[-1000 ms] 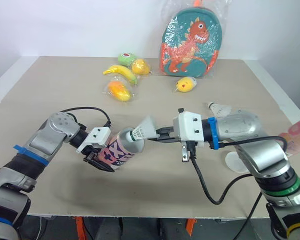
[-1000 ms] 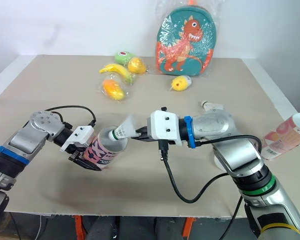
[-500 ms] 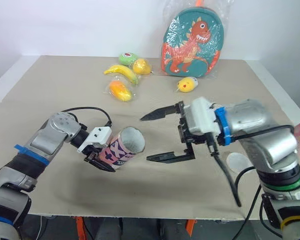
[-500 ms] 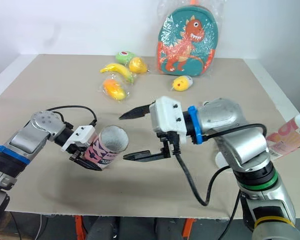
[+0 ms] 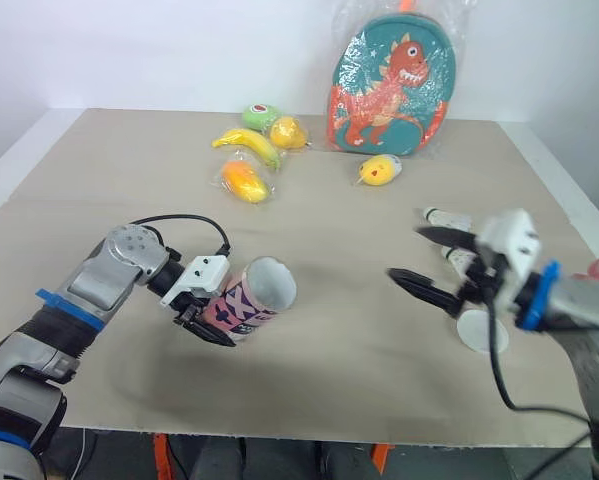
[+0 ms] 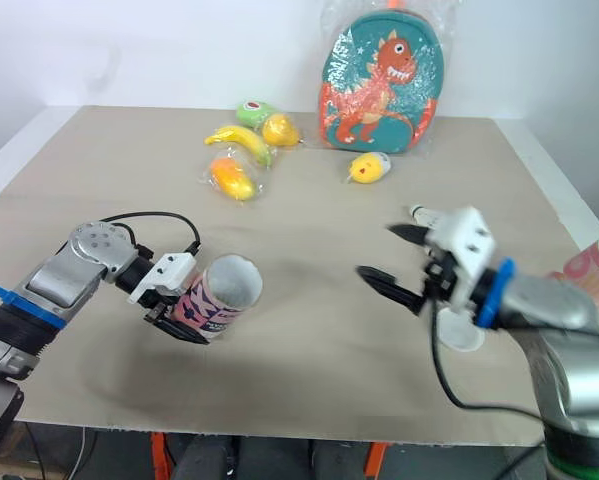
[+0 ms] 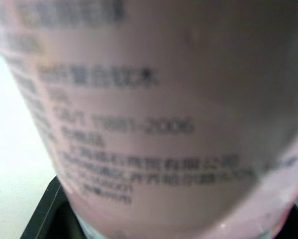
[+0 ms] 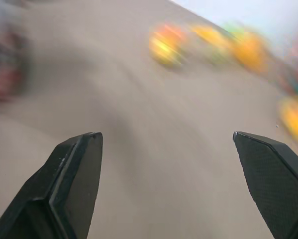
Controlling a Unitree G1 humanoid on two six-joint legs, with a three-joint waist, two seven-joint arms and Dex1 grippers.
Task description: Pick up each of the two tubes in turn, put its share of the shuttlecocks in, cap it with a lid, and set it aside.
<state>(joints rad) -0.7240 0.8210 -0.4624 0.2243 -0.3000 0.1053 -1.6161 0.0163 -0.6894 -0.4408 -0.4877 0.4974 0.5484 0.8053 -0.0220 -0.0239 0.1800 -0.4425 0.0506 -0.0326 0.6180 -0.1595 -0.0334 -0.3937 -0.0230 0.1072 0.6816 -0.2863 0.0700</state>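
One beige table (image 5: pixel 99 160) meets a white wall (image 5: pixel 129 50); left gripper (image 5: pixel 211 318) clasps tube (image 5: pixel 254 300), right gripper (image 5: pixel 405 252) gapes.

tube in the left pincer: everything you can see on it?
Pink cardboard-looking tube with dark and white print and small dark lettering on its wall. Uncapped, round mouth open, pale inside; contents not discernible. Held tilted, mouth toward the robot's right, gripped near its base by the left pincer, over the table.

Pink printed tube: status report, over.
Left claw shut on pink printed cardboard tube, tilted, uncapped. Right claw open, empty, near white shuttlecocks. Nothing between them.
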